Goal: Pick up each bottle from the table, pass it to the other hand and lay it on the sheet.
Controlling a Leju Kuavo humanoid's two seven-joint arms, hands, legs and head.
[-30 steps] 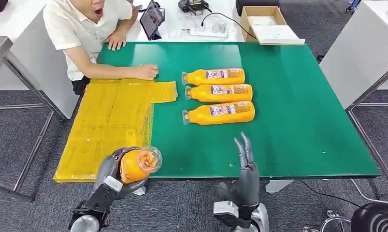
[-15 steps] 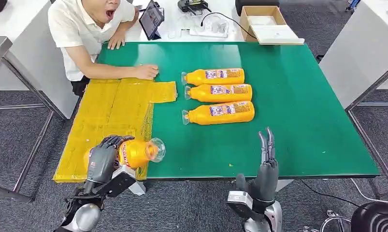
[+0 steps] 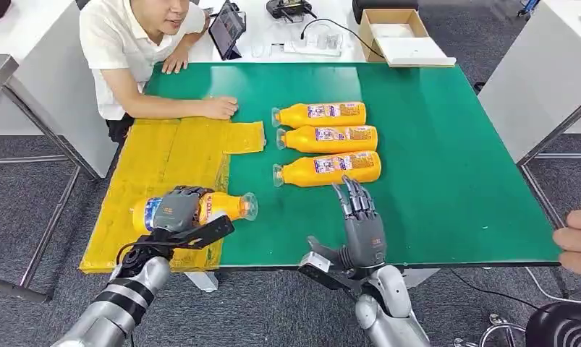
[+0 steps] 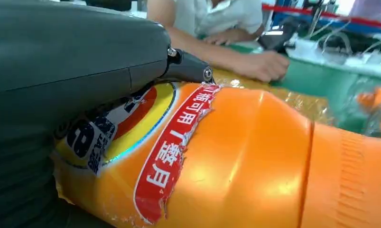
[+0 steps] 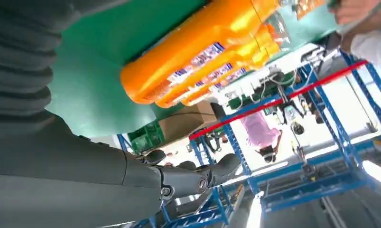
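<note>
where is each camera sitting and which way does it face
Head view: high on the robot, looking forward and down at the green table; both arms rise from below, the left hand gripping an orange bottle above the yellow sheet, the right hand open.
Left wrist view: behind the left hand, close on that bottle.
Right wrist view: behind the right hand, turned over, facing the three bottles.
Shared: head and left wrist views both show the held bottle and the person's hand.

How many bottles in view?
4. Three lie side by side on the green table: far, middle, near. The fourth bottle is above the yellow sheet, in the left hand.
</note>
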